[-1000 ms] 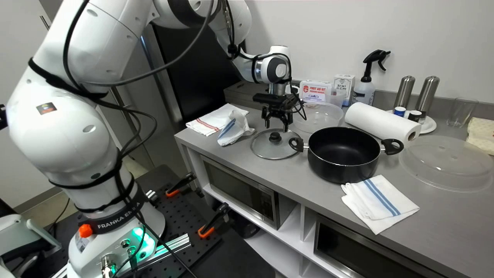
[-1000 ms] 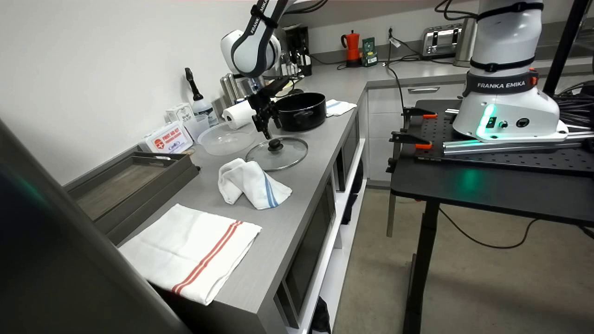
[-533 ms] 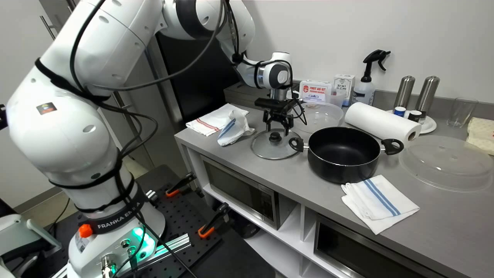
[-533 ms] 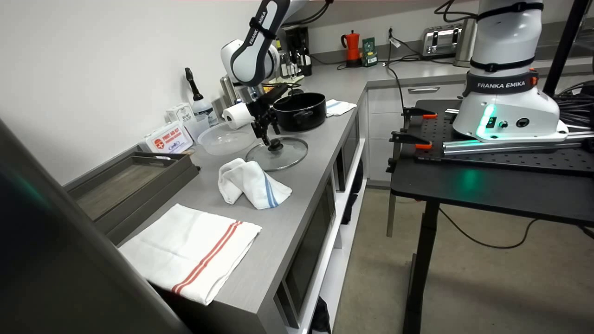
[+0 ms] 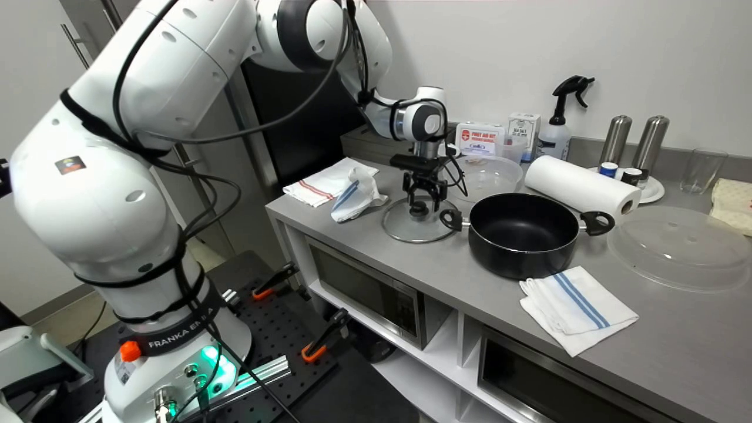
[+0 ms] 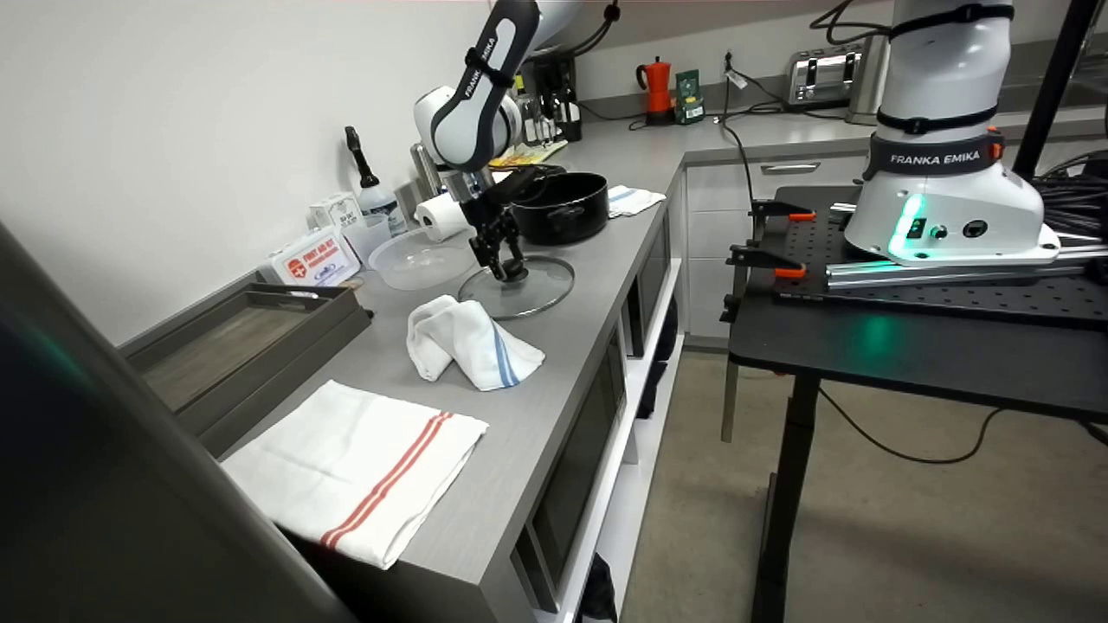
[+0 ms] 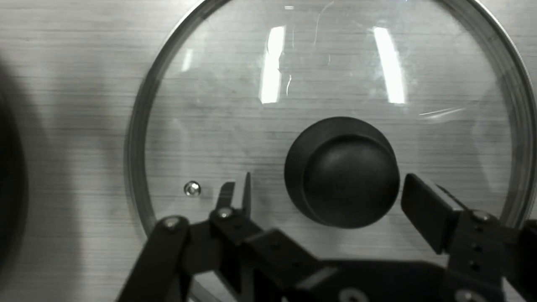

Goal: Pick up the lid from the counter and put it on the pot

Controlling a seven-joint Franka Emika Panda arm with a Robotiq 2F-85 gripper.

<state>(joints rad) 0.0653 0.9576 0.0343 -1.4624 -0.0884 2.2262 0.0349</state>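
Note:
The clear glass lid [image 5: 405, 230] with a metal rim and dark knob lies flat on the grey counter [image 5: 675, 358]; it also shows in an exterior view [image 6: 545, 294]. My gripper [image 5: 425, 205] is right above the lid's middle, pointing down. In the wrist view my gripper [image 7: 327, 175] is open, one finger on each side of the knob [image 7: 348, 180]. The right finger is close to the knob and the left finger has a wider gap. The black pot [image 5: 523, 235] stands beside the lid, open on top; its dark edge shows in the wrist view [image 7: 10, 180].
A crumpled blue-striped towel [image 6: 480, 346] lies close to the lid. A clear plastic container [image 5: 484, 176] stands behind it. A paper roll [image 5: 576, 182] lies behind the pot. A large clear disc [image 5: 681, 247] and a folded towel [image 5: 578, 308] lie near the pot.
My gripper has moved down and slightly towards the pot's side, so its fingertips are now at the lid's knob. The lid and pot have not moved.

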